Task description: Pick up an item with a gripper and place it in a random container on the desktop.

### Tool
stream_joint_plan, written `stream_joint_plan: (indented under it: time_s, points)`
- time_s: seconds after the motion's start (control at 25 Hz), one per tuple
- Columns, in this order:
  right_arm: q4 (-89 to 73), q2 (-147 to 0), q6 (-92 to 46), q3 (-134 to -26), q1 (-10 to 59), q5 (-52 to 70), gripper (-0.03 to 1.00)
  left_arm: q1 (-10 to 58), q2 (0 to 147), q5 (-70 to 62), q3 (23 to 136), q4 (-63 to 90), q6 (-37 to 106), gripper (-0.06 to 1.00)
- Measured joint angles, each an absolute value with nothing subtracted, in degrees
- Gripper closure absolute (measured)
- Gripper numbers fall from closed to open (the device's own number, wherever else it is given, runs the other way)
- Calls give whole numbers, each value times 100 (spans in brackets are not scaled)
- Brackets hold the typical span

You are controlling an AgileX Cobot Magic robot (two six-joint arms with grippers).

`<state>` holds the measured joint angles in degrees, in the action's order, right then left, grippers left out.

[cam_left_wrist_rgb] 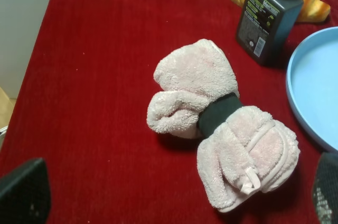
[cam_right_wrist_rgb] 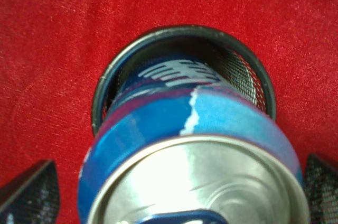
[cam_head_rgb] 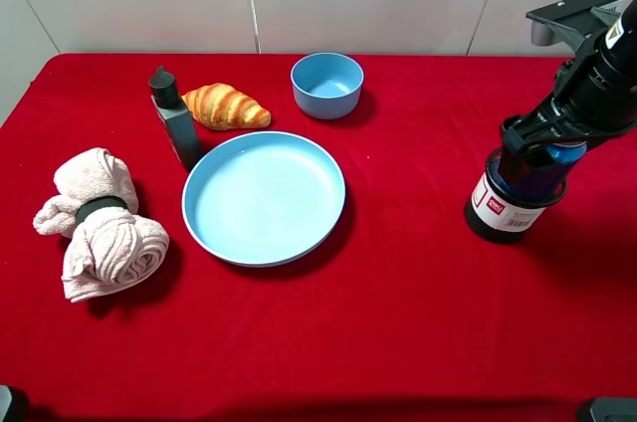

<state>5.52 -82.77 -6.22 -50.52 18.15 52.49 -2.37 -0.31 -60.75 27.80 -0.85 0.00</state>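
The blue can (cam_head_rgb: 562,153) with a silver top stands inside the black wire-mesh cup (cam_head_rgb: 508,208) at the right of the red desktop (cam_head_rgb: 398,322). My right gripper (cam_head_rgb: 542,148) is around the can's upper part. In the right wrist view the can (cam_right_wrist_rgb: 211,123) sits in the cup (cam_right_wrist_rgb: 185,31), and the gripper (cam_right_wrist_rgb: 177,184) has its fingers (cam_right_wrist_rgb: 26,192) spread on either side, the jaws open with a gap to the can. My left gripper (cam_left_wrist_rgb: 174,192) is open and empty, well above the cloth and a rolled pink towel (cam_left_wrist_rgb: 222,123).
A big blue plate (cam_head_rgb: 264,198) lies in the middle, with a small blue bowl (cam_head_rgb: 326,84) behind it. A dark grey-green bottle (cam_head_rgb: 174,118) and a croissant (cam_head_rgb: 226,106) stand at the back left. The pink towel (cam_head_rgb: 100,223) lies at the left.
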Motion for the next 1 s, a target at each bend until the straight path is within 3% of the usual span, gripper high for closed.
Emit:
stream_joint_plan:
  time_s: [0.4, 1.0]
  points:
    - [572, -8277, -622, -5124, 1815, 5398, 28, -237, -31, -6075, 2780, -85, 0, -5]
    - [567, -8241, -440, -5998, 1815, 6676, 28, -237, -31, -6075, 2780, -85, 0, -5]
